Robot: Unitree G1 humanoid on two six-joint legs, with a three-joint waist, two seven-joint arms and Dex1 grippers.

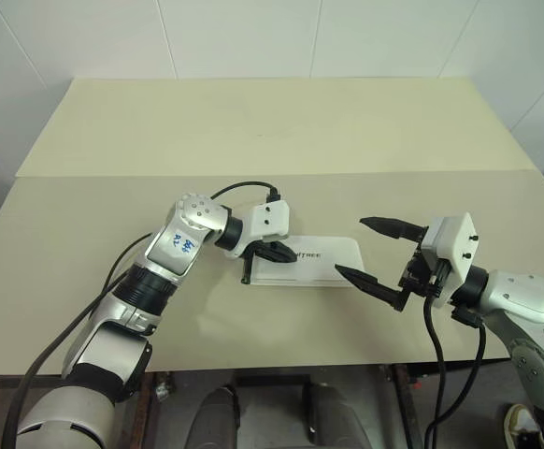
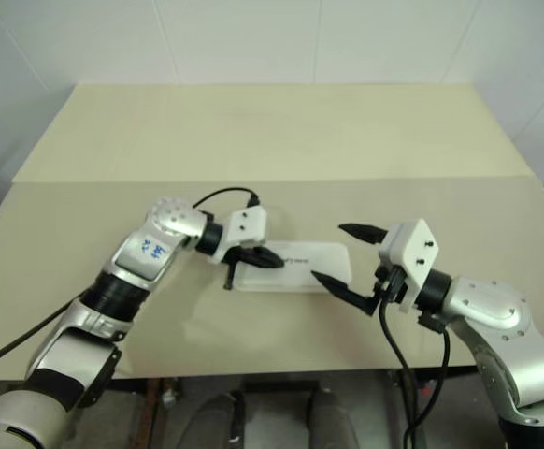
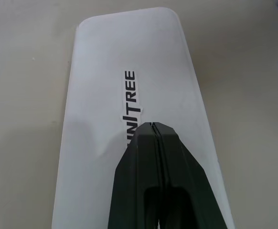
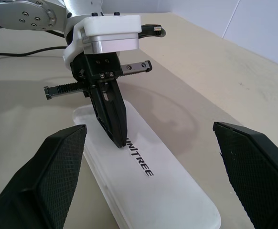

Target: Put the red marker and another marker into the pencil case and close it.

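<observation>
Left pincer (image 1: 277, 252): I see it at centre-left of the left eye view, its two black fingers (image 3: 153, 176) pressed flat together with no gap between them. The tip comes down at a slant onto the lid of the pencil case, touching it right at the dark lettering, a little left of the case's middle.

Pencil case (image 1: 323, 262): I read it as closed, with the lid down flat on the base and the white top unbroken from end to end. I cannot see inside it, so I cannot tell what it holds. It lies flat on the beige worktop (image 1: 253, 131), just below the middle of the left eye view, between my two pincers.

Case axis: its long side runs left to right across the head views, almost level. The lettering runs along the same line.

Right pincer (image 1: 373, 251): it sits at centre-right of the left eye view, spread wide and holding nothing. One finger (image 1: 389, 225) pokes out above the case's right end. The other points at the case's lower right corner, very near it; I cannot tell whether it touches. In the right wrist view the two textured pads (image 4: 43, 176) stand on either side of the case's near end, both clear of it.
</observation>
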